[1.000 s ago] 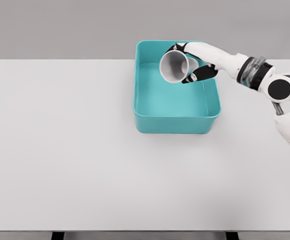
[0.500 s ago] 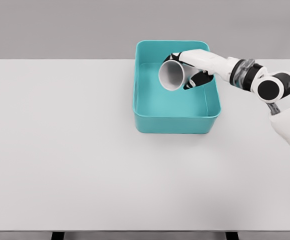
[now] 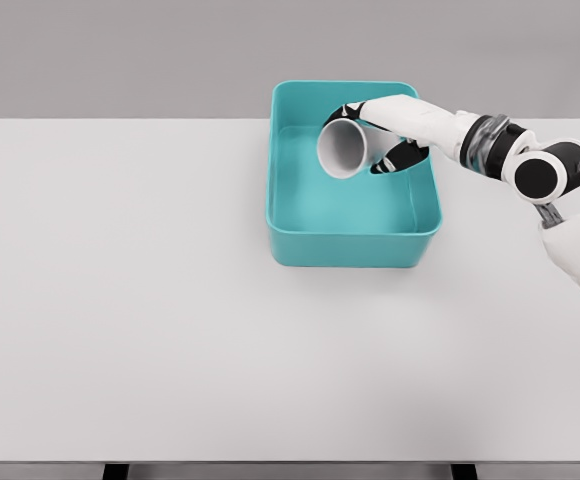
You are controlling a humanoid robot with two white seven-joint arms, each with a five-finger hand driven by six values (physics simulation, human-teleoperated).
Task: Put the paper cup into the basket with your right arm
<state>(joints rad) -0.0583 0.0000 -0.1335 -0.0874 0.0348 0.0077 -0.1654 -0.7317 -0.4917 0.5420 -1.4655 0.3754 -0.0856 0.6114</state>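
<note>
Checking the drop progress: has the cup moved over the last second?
Yes. The cup, held by the right hand, has shifted slightly left and lower against the basket, sitting deeper below its back rim.

White arm [image 3: 570, 240], black joints, black-tipped hand [image 3: 395, 135].

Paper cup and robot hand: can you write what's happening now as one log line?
right robot hand: shut on paper cup | cup: tipped sideways, over basket | release: not yet | left arm: out of view

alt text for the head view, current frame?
The right hand holds a paper cup tipped on its side, mouth toward the camera, over the inside of a teal basket on a white table.
</note>
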